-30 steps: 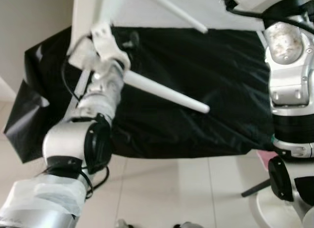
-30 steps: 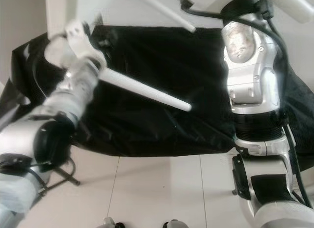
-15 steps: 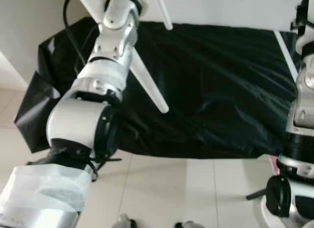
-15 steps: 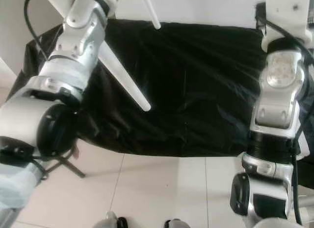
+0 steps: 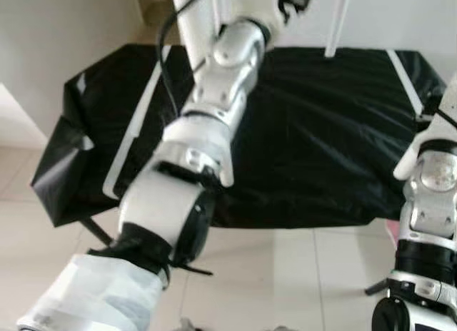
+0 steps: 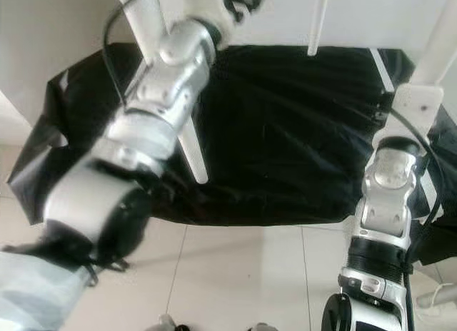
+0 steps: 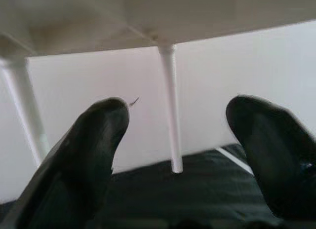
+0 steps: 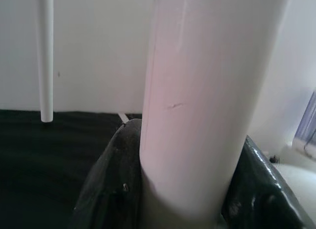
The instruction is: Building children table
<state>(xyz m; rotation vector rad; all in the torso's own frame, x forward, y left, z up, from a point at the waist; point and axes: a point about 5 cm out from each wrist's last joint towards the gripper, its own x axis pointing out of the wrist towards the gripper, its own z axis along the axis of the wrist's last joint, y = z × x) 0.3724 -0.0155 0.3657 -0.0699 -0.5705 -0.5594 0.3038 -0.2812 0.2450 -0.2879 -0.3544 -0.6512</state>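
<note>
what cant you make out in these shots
- Tabletop: cut off by the upper frame edge in the head views; left wrist view shows just its underside.
- Left end effector: cut off in the head views; its contact with the table is unclear.
- Leg clamped by the right end effector: upper end runs out of frame.
- What is beneath the black sheet: covered.

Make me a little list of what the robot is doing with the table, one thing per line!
Job: building a children's table
Table: white, lifted up in the air, legs pointing down
Right hand: fingers closed around a thick white table leg
Left hand: fingers open, under the tabletop
Other legs: one thin leg hangs free above the cloth
Underneath: black cloth spread over a surface
Floor: pale tiles
</note>
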